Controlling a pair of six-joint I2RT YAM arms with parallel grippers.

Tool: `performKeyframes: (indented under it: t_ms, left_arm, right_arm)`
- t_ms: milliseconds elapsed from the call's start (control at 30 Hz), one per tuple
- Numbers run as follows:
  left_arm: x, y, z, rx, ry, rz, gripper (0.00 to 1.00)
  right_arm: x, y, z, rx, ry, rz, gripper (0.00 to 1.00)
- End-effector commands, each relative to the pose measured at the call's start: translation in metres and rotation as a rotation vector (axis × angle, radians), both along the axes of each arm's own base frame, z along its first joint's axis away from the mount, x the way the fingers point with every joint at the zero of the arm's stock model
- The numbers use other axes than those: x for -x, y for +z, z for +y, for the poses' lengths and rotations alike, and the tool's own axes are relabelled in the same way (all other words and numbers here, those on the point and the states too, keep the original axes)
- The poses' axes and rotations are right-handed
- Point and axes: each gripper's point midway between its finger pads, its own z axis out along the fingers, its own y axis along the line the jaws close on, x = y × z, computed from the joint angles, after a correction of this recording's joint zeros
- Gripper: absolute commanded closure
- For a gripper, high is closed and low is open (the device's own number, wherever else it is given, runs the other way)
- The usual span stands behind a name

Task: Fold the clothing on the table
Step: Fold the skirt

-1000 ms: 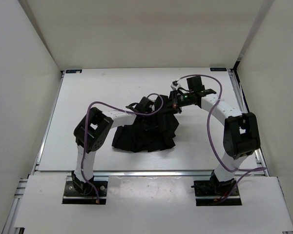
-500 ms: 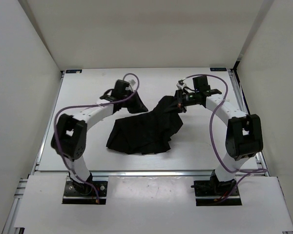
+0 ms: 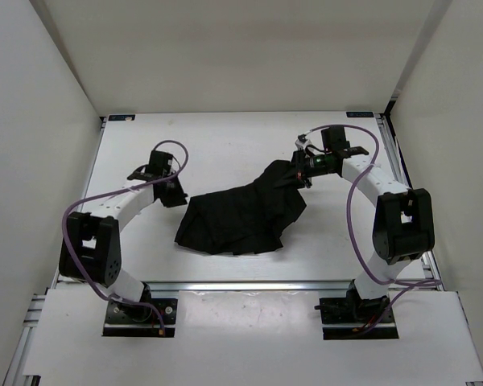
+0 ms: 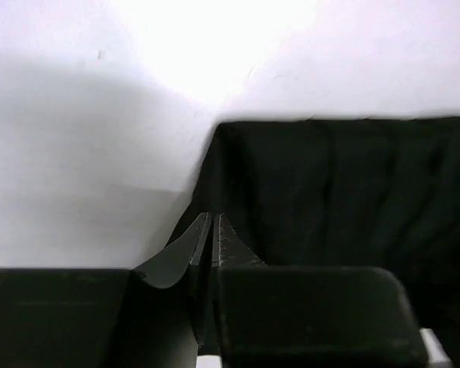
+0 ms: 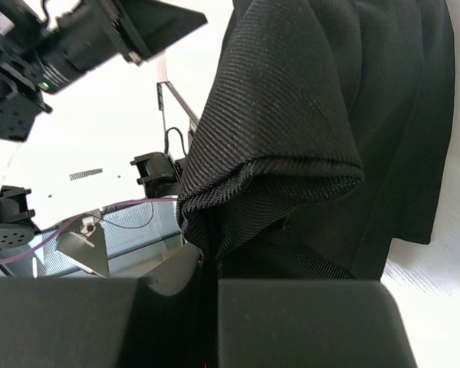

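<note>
step: flatten for fold | clothing [image 3: 237, 217] mid-table [image 3: 225, 137] | right tool [image 3: 296, 175] clamps its raised far corner | left tool [image 3: 173, 195] at cloth's left edge, nearly closed, hold unclear | advice: grip that edge securely, draw apart level

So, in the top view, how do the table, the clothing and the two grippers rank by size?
Largest: table.
Next: clothing.
Smallest: left gripper and right gripper, about alike, so unranked.

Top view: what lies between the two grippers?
The clothing, spread on the table, lies between left gripper and right gripper; the top view shows it.
</note>
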Motion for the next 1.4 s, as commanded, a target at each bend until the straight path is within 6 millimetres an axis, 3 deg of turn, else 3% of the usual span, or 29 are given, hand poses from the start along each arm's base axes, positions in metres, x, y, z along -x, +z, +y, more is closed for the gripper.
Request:
performKeyframes:
  t_ms: [0, 200, 300, 500, 600, 800, 833, 1033, 1100, 1167, 1200, 1267, 1367]
  left_arm:
    - [0.021, -0.007, 0.014, -0.159, -0.024, 0.017, 0.85]
    - [0.045, -0.042, -0.007, -0.178, -0.087, 0.101, 0.89]
    - [0.056, -0.059, -0.032, -0.108, -0.138, 0.136, 0.90]
    - [0.059, -0.065, -0.082, 0.023, -0.209, 0.162, 0.91]
    - [0.053, -0.060, -0.095, 0.045, -0.227, 0.148, 0.92]
    - [0.052, -0.056, -0.096, 0.063, -0.220, 0.142, 0.93]
    - [0.052, -0.054, -0.096, 0.066, -0.222, 0.138, 0.92]
    - [0.057, -0.053, -0.087, 0.071, -0.206, 0.140, 0.92]
    - [0.055, -0.049, -0.089, 0.074, -0.211, 0.127, 0.93]
    - [0.055, -0.048, -0.084, 0.077, -0.201, 0.131, 0.92]
    - [0.053, -0.046, -0.083, 0.086, -0.194, 0.126, 0.92]
    - [0.052, -0.044, -0.078, 0.093, -0.182, 0.118, 0.92]
    - [0.049, -0.045, -0.064, 0.090, -0.162, 0.124, 0.92]
  right_arm:
    - [0.002, 0.028, 0.000, -0.017, 0.016, -0.090, 1.00]
    - [0.009, 0.031, 0.011, -0.026, 0.049, -0.099, 1.00]
    - [0.016, 0.034, 0.025, -0.027, 0.092, -0.109, 1.00]
    - [0.025, 0.032, 0.060, -0.041, 0.189, -0.103, 1.00]
    - [0.034, 0.024, 0.079, -0.040, 0.248, -0.083, 1.00]
    - [0.035, 0.003, 0.106, -0.025, 0.326, -0.052, 1.00]
    - [0.036, -0.008, 0.107, -0.011, 0.329, -0.020, 1.00]
    - [0.031, -0.024, 0.129, -0.002, 0.371, 0.017, 1.00]
    - [0.032, -0.030, 0.133, -0.017, 0.380, 0.055, 0.92]
    - [0.032, -0.032, 0.141, -0.054, 0.398, 0.079, 0.60]
    - [0.033, -0.030, 0.142, -0.087, 0.408, 0.090, 0.48]
    - [0.041, -0.019, 0.149, -0.144, 0.441, 0.095, 0.37]
    - [0.047, 0.006, 0.151, -0.237, 0.480, 0.065, 0.39]
